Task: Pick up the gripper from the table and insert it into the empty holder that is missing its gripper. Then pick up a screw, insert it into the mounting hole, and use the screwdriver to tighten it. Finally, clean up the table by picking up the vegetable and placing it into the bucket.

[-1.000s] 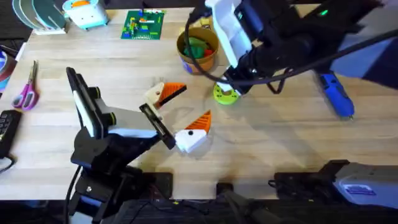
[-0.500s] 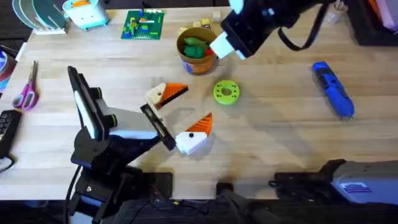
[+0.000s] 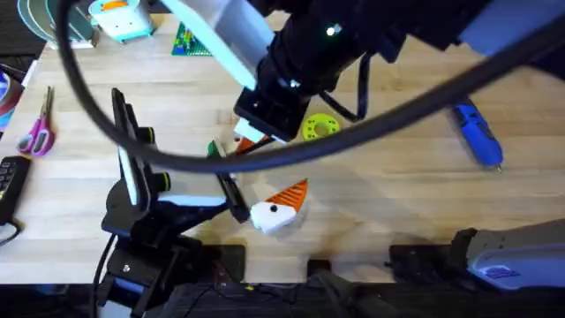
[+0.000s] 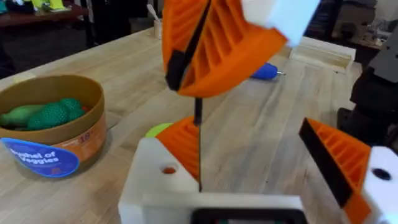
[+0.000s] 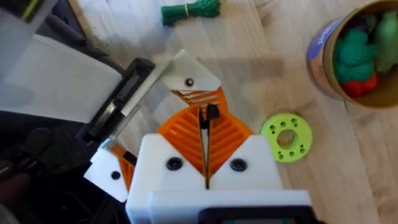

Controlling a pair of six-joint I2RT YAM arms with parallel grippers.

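Right end effector [image 5: 205, 127] pinches a small black screw [image 5: 211, 112] between ribbed orange pads.

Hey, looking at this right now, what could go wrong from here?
The right gripper pinches a thin dark piece only at its tips, so it could slip out. It hangs just above one finger of the left gripper; a slight misjudgement may bump it. A dark cable loops over the left arm and might snag.

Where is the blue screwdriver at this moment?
In the overhead view, the blue screwdriver lies on the table at the right side, well to the right of the lime-green disc.
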